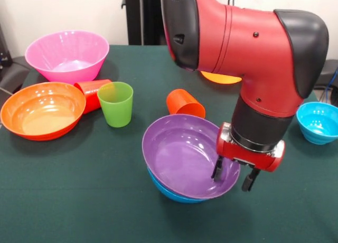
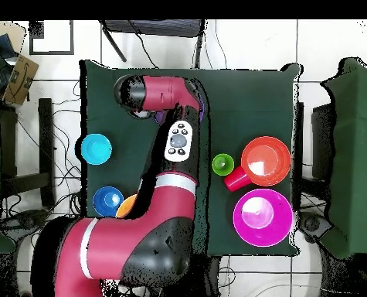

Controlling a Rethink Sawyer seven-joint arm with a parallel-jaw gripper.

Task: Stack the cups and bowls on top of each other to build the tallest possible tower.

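Observation:
The purple bowl (image 1: 182,153) sits tilted in the blue bowl (image 1: 171,193) at the table's front middle. My gripper (image 1: 233,175) hangs at the purple bowl's right rim, open, with one finger (image 1: 216,169) inside the bowl and the other outside. The orange cup (image 1: 185,103) lies on its side just behind the purple bowl. The green cup (image 1: 116,103) (image 2: 222,163) stands upright. The red cup (image 1: 92,93) (image 2: 236,179) lies on its side between the green cup and the big orange bowl (image 1: 42,110) (image 2: 266,161). In the overhead view the arm hides the gripper and the purple bowl.
The pink bowl (image 1: 66,55) (image 2: 263,217) stands at the far left of the front view. The small cyan bowl (image 1: 318,121) (image 2: 96,148) is at the right. A small dark blue bowl (image 2: 107,201) sits near the robot's base. An orange-yellow bowl's edge (image 1: 219,77) shows behind the arm.

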